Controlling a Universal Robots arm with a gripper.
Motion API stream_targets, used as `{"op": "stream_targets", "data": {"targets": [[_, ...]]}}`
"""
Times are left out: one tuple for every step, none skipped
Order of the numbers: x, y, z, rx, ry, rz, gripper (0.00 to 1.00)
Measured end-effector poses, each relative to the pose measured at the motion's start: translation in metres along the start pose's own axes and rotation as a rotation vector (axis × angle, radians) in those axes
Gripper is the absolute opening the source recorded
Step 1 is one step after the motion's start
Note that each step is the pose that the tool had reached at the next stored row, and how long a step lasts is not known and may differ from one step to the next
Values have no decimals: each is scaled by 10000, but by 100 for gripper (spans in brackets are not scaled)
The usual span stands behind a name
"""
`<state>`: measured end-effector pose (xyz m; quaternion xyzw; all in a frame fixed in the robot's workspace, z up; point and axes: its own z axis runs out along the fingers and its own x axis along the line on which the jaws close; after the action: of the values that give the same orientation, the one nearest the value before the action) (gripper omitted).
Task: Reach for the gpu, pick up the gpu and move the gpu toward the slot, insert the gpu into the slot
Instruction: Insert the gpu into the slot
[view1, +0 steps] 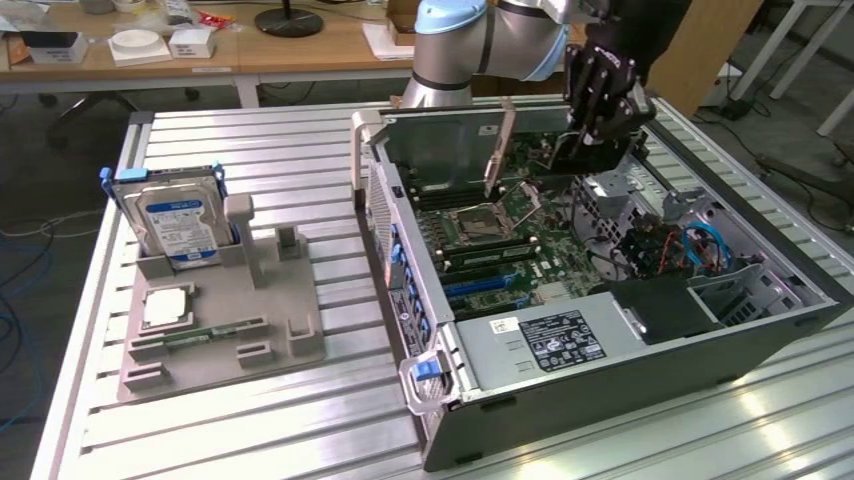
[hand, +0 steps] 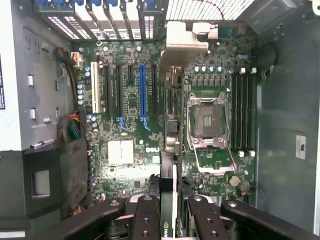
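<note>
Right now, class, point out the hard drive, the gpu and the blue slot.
hard drive (view1: 180, 225): exterior view, on its blue-white label.
gpu (view1: 587, 158): exterior view, on its dark face.
blue slot (hand: 142, 92): wrist view, halfway along it.

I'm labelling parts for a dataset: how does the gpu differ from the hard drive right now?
The gpu is clamped in the gripper above the open computer case; the hard drive stands in the gray holder on the table. The gpu is a thin dark card; the hard drive is a boxy silver block with a blue-white label. Both stand on edge.
</note>
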<state>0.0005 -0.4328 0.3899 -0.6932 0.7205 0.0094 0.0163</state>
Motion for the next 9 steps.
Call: {"op": "stream_targets", "data": {"targets": [[12,5,15,-2,1,0,26],[26,10,30,-2,0,-9,26],[43,10,43,-13,1,-35,26],[57,10,57,-27,-2,-81,26],[69,10,69,-30,-2,-135,26],[77,10,80,-32,-5,-192,26],[84,10,91,-35,-4,-253,26],[100,10,96,-36,-4,-285,26],[120,14,101,-37,-4,-309,26]]}}
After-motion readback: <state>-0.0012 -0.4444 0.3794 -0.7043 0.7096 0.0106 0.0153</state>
